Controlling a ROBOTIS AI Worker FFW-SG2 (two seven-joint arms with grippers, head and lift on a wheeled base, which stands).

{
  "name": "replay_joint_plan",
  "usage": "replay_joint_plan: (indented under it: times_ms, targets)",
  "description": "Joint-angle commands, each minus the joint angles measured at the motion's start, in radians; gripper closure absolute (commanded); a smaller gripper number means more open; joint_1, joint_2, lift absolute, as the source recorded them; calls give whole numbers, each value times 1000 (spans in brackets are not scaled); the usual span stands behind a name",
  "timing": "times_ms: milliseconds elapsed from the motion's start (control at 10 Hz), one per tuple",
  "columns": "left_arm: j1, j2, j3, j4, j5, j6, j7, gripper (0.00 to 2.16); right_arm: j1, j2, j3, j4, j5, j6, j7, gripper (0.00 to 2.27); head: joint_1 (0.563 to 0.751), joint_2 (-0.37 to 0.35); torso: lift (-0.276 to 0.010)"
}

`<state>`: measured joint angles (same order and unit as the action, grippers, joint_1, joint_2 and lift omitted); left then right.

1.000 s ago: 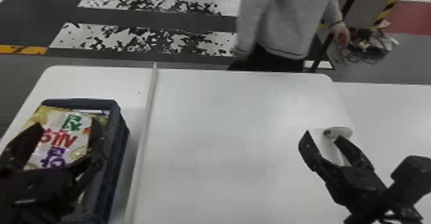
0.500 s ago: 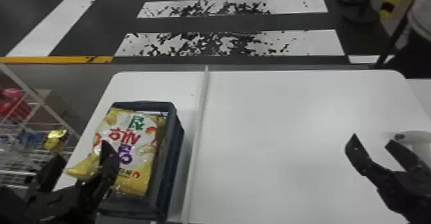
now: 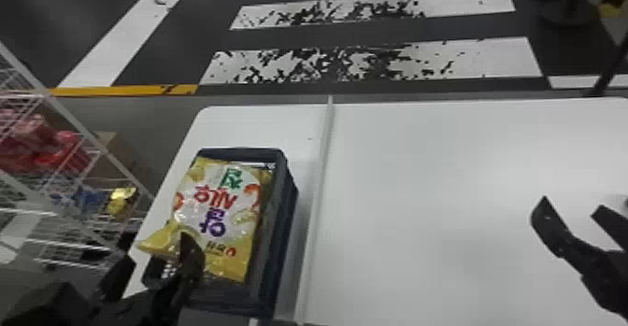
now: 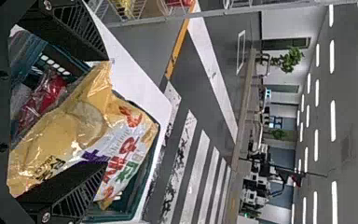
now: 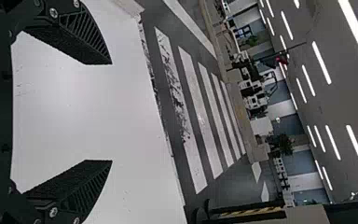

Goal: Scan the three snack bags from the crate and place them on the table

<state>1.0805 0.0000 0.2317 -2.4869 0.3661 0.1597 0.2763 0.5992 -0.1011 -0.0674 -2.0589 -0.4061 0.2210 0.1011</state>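
In the head view my left gripper is at the near-left corner of the dark crate, with a finger over the lower end of a yellow snack bag lying in the crate. The left wrist view has this gripper open, the yellow bag between and beyond its fingers. A red package lies deeper in the crate beside it. My right gripper is over the right part of the white table; in the right wrist view the same gripper stands open with nothing between its fingers.
A raised white strip runs along the white table just right of the crate. At the left stands a wire rack with red and other packages. A dark post base stands on the floor beyond the table.
The head view has swung to the left and the person has left it. My left gripper now stands lower against the bag, at the crate's near-left corner. My right gripper stays open.
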Motion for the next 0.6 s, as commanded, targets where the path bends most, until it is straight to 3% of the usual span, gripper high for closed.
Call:
replay_joint_plan:
  times_ms: [0,300,500]
  targets:
    - [-30,-3,32,52,45,-1,-34,87,-6,-5,-2,8,-6,-1,0,140,695,237,-62]
    - [-68,-3,138,123,205,2,-134,90,5,-5,-19,0,-11,2,0,140,695,252,-62]
    - [-110,-3,161,135,201,39,-150,90,14,-3,-23,-12,-13,2,2,140,695,280,-62]
